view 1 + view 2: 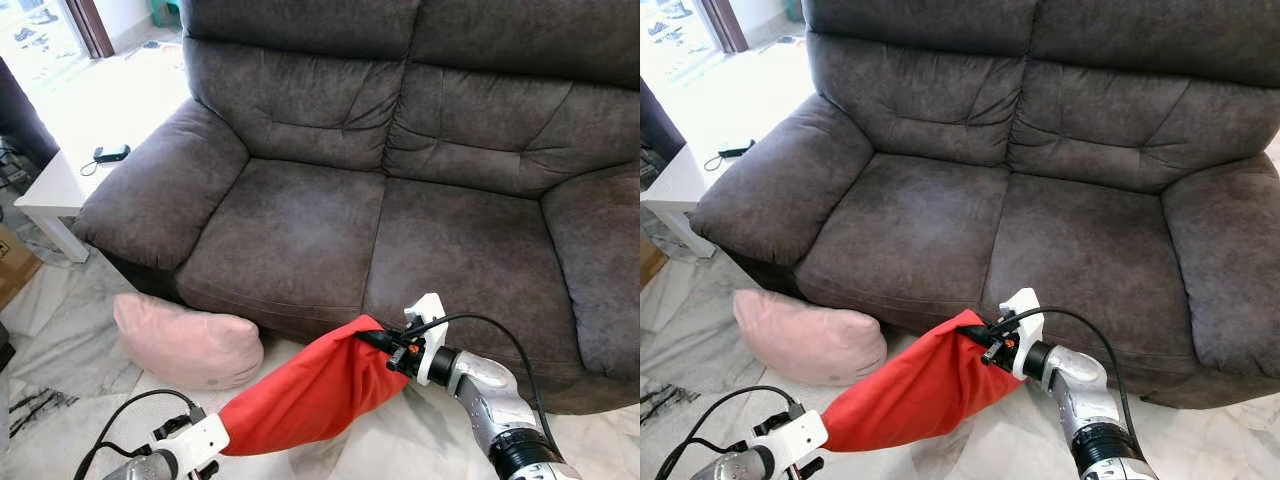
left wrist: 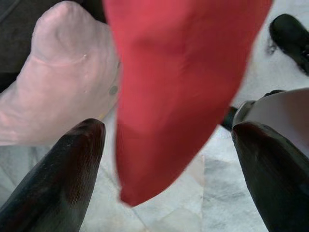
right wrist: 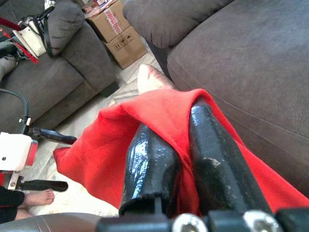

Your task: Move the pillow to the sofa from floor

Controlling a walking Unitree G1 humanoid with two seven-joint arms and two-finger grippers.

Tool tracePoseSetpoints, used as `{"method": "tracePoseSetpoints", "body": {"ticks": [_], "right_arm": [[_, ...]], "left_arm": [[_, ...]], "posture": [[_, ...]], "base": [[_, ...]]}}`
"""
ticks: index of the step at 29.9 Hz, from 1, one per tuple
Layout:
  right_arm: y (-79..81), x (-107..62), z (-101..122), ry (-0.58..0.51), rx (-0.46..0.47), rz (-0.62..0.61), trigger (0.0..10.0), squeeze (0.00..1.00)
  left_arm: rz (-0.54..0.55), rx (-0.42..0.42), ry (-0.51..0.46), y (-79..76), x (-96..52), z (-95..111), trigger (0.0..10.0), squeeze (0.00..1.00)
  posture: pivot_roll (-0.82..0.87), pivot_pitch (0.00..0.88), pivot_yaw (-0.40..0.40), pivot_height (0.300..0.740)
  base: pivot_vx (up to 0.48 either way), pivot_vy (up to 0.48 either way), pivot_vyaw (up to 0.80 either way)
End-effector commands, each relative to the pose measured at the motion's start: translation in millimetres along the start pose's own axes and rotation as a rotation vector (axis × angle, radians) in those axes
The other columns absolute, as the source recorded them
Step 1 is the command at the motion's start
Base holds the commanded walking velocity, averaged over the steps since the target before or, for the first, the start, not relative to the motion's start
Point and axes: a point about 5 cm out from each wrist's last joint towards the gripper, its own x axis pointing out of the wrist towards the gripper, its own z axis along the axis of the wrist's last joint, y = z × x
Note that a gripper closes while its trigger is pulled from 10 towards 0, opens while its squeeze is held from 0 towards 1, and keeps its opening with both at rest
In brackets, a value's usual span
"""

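Observation:
A red pillow hangs off the floor in front of the dark grey sofa. My right gripper is shut on its upper corner, level with the seat's front edge; the two black fingers pinch the red cloth. My left gripper is at the pillow's lower end, open, with the red tip hanging between its fingers and touching neither. A pink pillow lies on the floor against the sofa's left front corner.
A white side table with a small black device stands left of the sofa's arm. Cardboard boxes and a second sofa are to the left. A person's bare foot rests on the floor nearby.

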Motion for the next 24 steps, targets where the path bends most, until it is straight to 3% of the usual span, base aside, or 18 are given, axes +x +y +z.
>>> {"method": "tracePoseSetpoints", "body": {"ticks": [1, 12, 17, 22, 24], "right_arm": [[2.4, 5.5, 29, -0.115, -0.079, 0.047, 10.0, 0.0], [2.7, 1.4, 28, -0.112, -0.075, 0.057, 10.0, 0.0], [5.9, 1.5, 28, -0.11, -0.063, 0.083, 10.0, 0.0], [7.9, 2.0, 27, -0.106, -0.061, 0.096, 10.0, 0.0], [8.2, 2.0, 27, -0.106, -0.06, 0.096, 10.0, 0.0]], "left_arm": [[-0.024, 0.011, 0.051, -6.3, -2.4, -10, 10.0, 0.0], [0.048, 0.065, 0.102, 2.7, -4.3, -17, 10.0, 0.0], [0.113, 0.036, 0.056, 9.0, -2.9, -10, 10.0, 0.0], [0.04, -0.044, 0.021, -0.8, 1.5, -2, 10.0, 0.0], [0.027, -0.032, 0.022, -2.7, 2.1, -1, 10.0, 0.0]], "posture": [[0.09, 0.097, -0.013, 0.74], [0.08, 0.103, -0.019, 0.74], [0.08, 0.105, -0.023, 0.74], [0.08, 0.106, -0.025, 0.74], [0.08, 0.106, -0.025, 0.74]], "base": [[0.0, 0.0, 0.0], [0.0, 0.0, 0.0], [0.0, 0.0, 0.0], [0.0, 0.0, 0.0], [0.0, 0.0, 0.0]]}}
